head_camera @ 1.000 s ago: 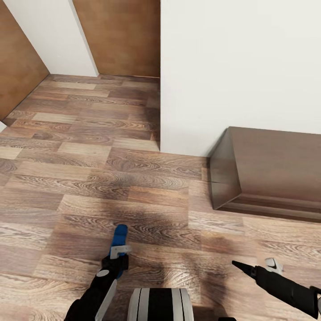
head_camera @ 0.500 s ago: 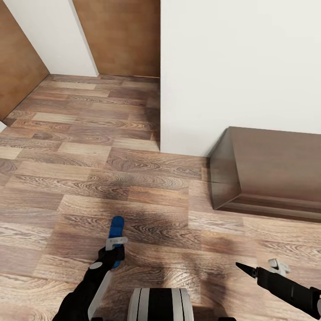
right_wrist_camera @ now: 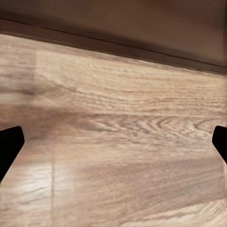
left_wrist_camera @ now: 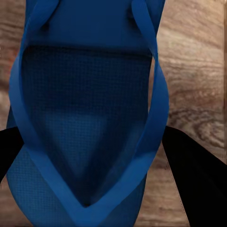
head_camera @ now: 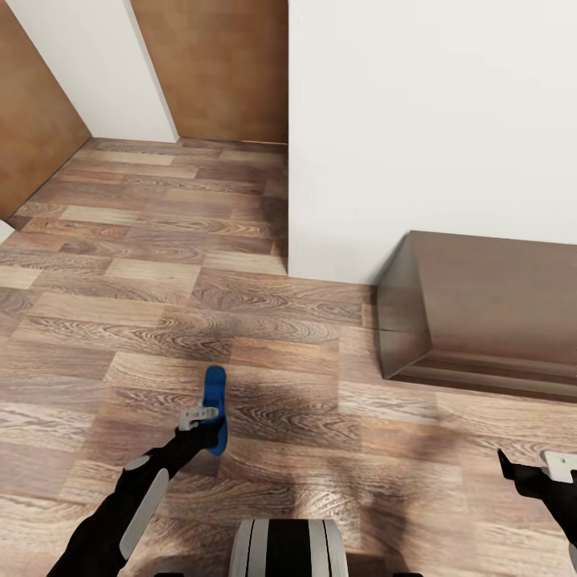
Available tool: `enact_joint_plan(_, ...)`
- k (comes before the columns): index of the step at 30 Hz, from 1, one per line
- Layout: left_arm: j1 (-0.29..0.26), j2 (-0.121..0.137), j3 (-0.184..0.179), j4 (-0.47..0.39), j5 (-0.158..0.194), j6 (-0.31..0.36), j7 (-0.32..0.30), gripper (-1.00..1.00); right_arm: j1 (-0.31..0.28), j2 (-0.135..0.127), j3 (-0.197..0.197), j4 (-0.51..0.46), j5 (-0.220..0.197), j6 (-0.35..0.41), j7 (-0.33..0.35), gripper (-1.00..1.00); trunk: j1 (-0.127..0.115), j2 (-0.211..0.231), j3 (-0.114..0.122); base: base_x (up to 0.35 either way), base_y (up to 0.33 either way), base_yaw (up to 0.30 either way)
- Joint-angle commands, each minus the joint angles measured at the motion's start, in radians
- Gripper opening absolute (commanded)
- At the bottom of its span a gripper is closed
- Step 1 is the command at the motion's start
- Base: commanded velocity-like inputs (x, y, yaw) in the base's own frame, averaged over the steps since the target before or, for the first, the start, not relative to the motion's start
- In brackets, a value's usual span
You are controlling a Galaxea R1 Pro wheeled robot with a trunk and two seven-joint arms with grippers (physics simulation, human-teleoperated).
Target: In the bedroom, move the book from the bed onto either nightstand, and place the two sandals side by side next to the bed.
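Gripping a bright blue flip-flop sandal (head_camera: 215, 409) with thong straps, the left gripper (head_camera: 210, 429) holds it above the wood-plank floor (head_camera: 160, 304); the right gripper (head_camera: 513, 473) is spread wide, empty.

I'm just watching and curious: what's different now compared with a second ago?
The left pincer, shut on the sandal, has moved forward with it. The right pincer has moved out to the right and slightly forward; it looks open in its wrist view. The floor, wall and dark cabinet look unchanged.
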Motion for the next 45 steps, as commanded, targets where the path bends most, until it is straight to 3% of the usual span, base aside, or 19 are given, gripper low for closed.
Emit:
enact_joint_plan(1,0.000,0.001,-0.001,-0.001,0.009,0.006,0.001,-1.00,0.000,0.000,0.000,-0.001,-0.002,0.005,0.001,1.00,-0.001,0.000,0.003,0.000,0.000,0.000)
enact_joint_plan(45,0.000,-0.001,-0.002,-0.001,0.009,0.007,0.001,-1.00,0.000,0.000,0.000,-0.001,-0.002,0.005,0.001,1.00,-0.020,0.010,0.174,0.000,0.000,0.000)
